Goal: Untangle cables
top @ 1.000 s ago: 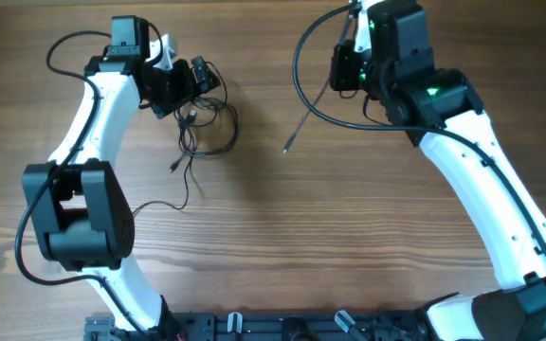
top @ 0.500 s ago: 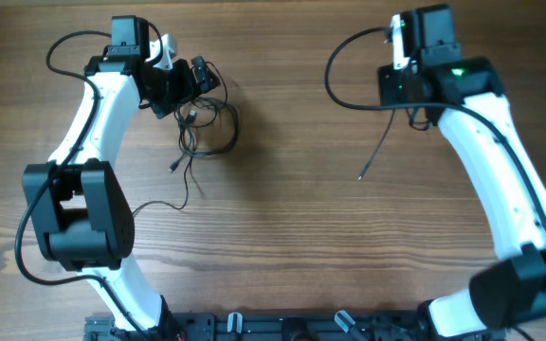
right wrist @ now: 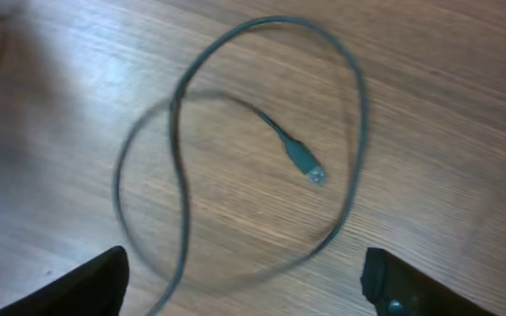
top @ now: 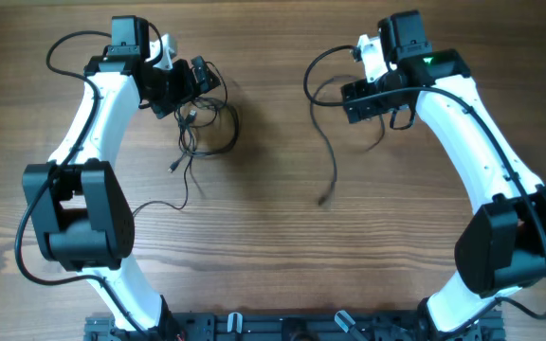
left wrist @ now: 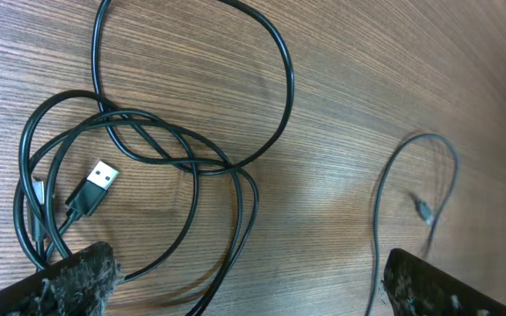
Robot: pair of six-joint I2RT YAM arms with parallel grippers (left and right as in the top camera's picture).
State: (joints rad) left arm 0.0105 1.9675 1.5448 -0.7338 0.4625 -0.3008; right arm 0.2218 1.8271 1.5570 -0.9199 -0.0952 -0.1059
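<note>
Overhead and wrist views. Both wrist views cut the fingers off at the lower edge, showing only dark, rough tips. The left gripper (left wrist: 253,290) stands wide; strands of the tangle (left wrist: 174,158) run under its left finger (left wrist: 73,281), contact uncertain. The tangle, thin glossy black loops with a silvery flat USB plug (left wrist: 102,175), lies on the wood-grain table (top: 273,246) just beside that gripper. The right gripper (right wrist: 240,285) is also spread wide and holds nothing. Beneath it the loose cable (right wrist: 359,132) lies in a motion-blurred ring, its small plug (right wrist: 304,163) inside. Overhead, its tail (top: 334,166) trails toward the table's middle, well apart from the tangle.
</note>
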